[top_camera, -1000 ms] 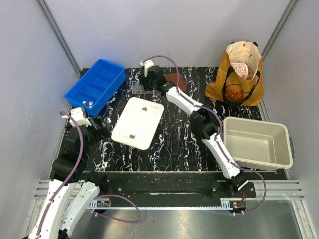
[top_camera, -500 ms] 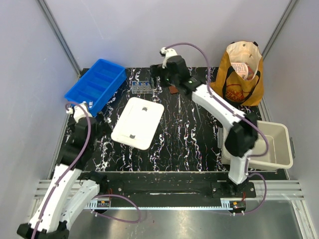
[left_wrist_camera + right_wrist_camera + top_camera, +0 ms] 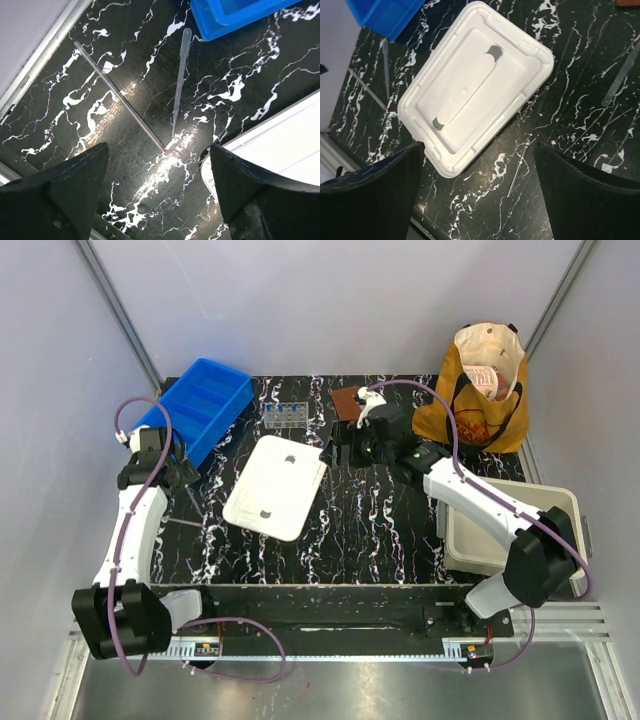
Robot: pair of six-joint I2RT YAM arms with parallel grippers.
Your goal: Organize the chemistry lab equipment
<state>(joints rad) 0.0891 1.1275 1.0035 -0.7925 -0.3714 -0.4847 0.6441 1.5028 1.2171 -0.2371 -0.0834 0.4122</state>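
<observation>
A small clear rack point(image 3: 283, 416) holding blue-capped tubes stands at the far side of the table. My right gripper point(image 3: 343, 453) hovers open over the table beside the white lid point(image 3: 277, 486), with nothing between its fingers. In the right wrist view a thin metal rod point(image 3: 522, 161) lies under the gripper point(image 3: 480, 195), and a clear pipette point(image 3: 619, 76) lies to the right. My left gripper point(image 3: 160, 472) is open near the blue bin point(image 3: 195, 406). Ahead of it point(image 3: 157, 192) lie a clear pipette point(image 3: 180, 75) and a thin red-tipped glass rod point(image 3: 118, 95).
A tan tote bag point(image 3: 484, 386) stands at the far right, and a beige tub point(image 3: 512, 527) sits at the right edge. A brown flat item point(image 3: 349, 400) lies near the rack. The white lid's edge point(image 3: 280, 135) is close to my left gripper's right finger.
My right gripper opened wider and pulled back from the rack at the far side to the middle beside the white lid. The left arm folded inward; its gripper stayed near the blue bin.
</observation>
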